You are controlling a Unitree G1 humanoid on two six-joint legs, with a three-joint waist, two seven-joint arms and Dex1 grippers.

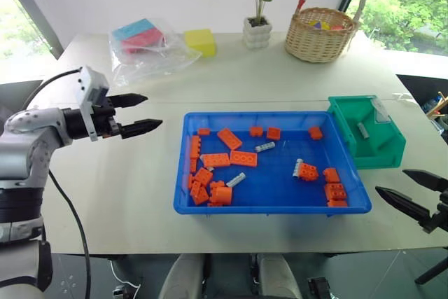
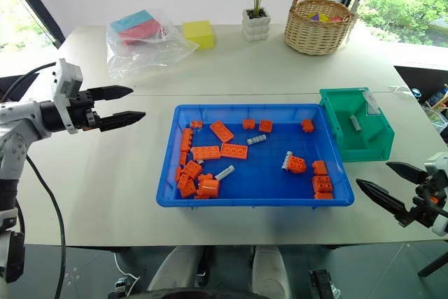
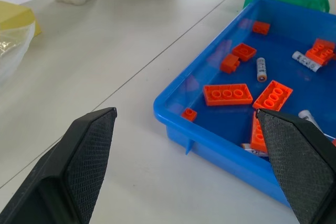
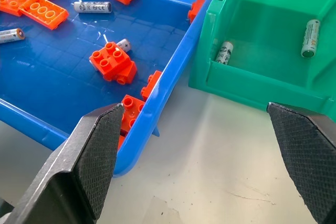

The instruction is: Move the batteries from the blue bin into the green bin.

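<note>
The blue bin [image 1: 280, 206] lies in the middle of the white table, holding orange bricks [image 1: 234, 157] and four batteries [image 1: 264, 147] [image 1: 236, 180] [image 1: 297, 167]. The green bin [image 1: 383, 159] stands against its right end, and two batteries [image 4: 224, 52] [image 4: 310, 38] lie inside it. My left gripper [image 1: 150, 111] hovers open and empty left of the blue bin, pointing toward it. Off the blue bin's near right corner, just in front of the green bin, my right gripper [image 1: 392, 181] is open and empty too.
A wicker basket [image 1: 320, 33], a potted plant [image 1: 257, 31], a yellow block [image 1: 201, 41] and a clear bag of coloured sponges [image 1: 143, 43] stand along the table's far side. Bare tabletop lies left of the blue bin.
</note>
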